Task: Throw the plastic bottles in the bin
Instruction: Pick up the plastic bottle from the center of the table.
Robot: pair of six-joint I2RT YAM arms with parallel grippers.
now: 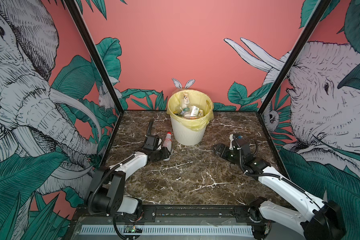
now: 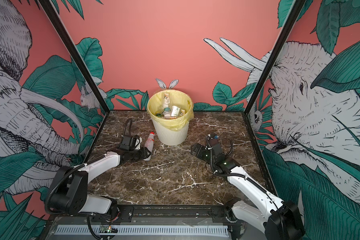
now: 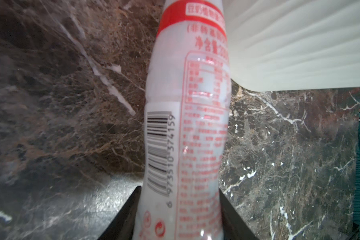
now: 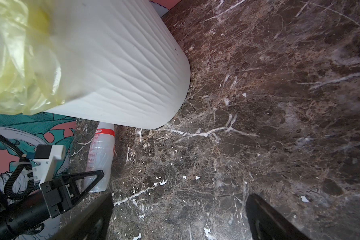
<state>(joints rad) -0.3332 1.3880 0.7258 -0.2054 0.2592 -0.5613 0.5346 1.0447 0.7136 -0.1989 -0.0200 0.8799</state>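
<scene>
A clear plastic bottle with a red cap and a red-printed label lies just left of the bin, its cap pointing to the back wall. My left gripper is shut on its base end. In the left wrist view both black fingers press the sides of the bottle, and the left gripper sits low over the marble. Several bottles lie inside the yellow-lined bin. My right gripper stands open and empty over bare table, right of the bin.
The bin's ribbed wall stands close beside the held bottle. The yellow bag hangs over the rim. The dark marble table is fenced by printed walls on the left, right and back.
</scene>
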